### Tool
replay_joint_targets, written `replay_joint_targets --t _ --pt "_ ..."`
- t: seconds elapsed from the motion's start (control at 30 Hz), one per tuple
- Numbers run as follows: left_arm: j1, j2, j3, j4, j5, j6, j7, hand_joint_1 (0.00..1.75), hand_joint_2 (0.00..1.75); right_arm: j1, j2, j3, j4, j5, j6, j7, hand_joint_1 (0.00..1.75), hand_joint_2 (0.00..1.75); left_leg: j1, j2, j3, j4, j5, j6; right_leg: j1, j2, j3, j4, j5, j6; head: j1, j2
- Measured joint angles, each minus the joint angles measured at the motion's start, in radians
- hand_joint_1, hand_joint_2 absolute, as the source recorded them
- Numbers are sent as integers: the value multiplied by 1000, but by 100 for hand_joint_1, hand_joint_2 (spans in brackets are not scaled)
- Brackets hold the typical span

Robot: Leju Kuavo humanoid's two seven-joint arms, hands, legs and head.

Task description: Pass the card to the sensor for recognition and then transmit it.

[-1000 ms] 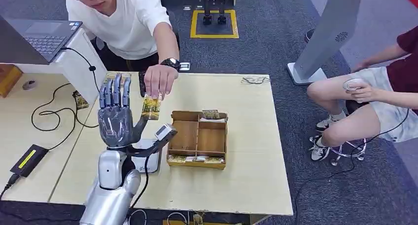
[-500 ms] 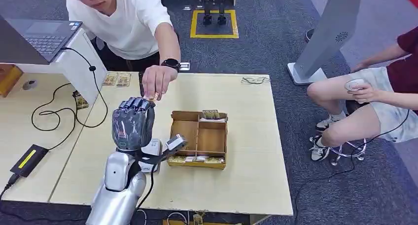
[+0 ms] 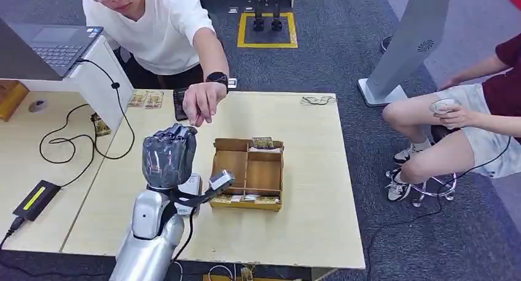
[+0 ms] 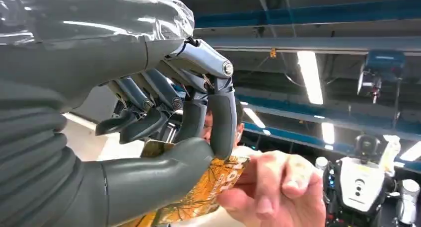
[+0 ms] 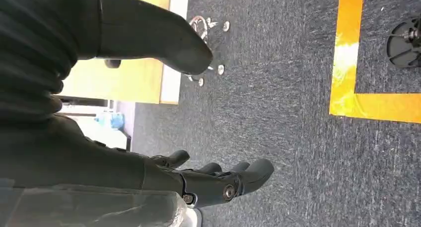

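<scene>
Left hand (image 4: 164,137) is curled around a thin orange-and-gold patterned card (image 4: 208,189); in the left wrist view the thumb presses one face and a dark finger comes down on the other, so the card is pinched. A person's hand (image 4: 270,187) is just off the card's far edge, so the card is now the robot's alone. In the head view the left hand (image 3: 169,155) is a raised fist over the light wooden desk (image 3: 307,219), with the person's hand (image 3: 199,102) just beyond it at about 1 o'clock; the card itself is hidden there behind the fingers.

Handling, judged: the card looks light, flat, fairly stiff with some flex, and glossy, so probably slippery. A flat pinch near one short edge seems best, leaving most of the face free for reading. A light squeeze could let it slide or twist now that the person has let go.

White flat sensor box (image 3: 187,192) lies on the desk under the left forearm, at 9 o'clock of the brown compartmented wooden tray (image 3: 249,173).

Right hand (image 5: 198,180) hangs over dark carpet, fingers loosely apart, holding nothing.
</scene>
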Motion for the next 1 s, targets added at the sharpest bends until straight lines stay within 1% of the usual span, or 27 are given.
replay_joint_targets --t 0.3,0.83,0.87,0.9,1.0 --pt "0 -14 29 0 4 0 -1 175 175 -1 0 -5 0 0 3 -7 0 175 0 0 0 0 0 0 0 0 0 0 0 0 0 0" --pt "-2 -14 58 16 13 0 15 175 175 -5 0 -17 1 0 -1 -8 0 175 0 0 0 0 0 0 0 0 0 0 0 0 0 0" --pt "-2 -14 60 18 15 0 19 51 175 -5 0 -18 1 -1 -1 -8 0 175 0 0 0 0 0 0 0 0 0 0 0 0 0 0" --pt "-2 -14 62 20 23 0 21 12 175 -5 0 -18 1 -1 -2 -10 0 175 0 0 0 0 0 0 0 0 0 0 0 0 0 0" --pt "-2 -14 64 25 46 0 21 12 175 -6 0 -21 1 -1 -2 -12 0 175 0 0 0 0 0 0 0 0 0 0 0 0 0 0"
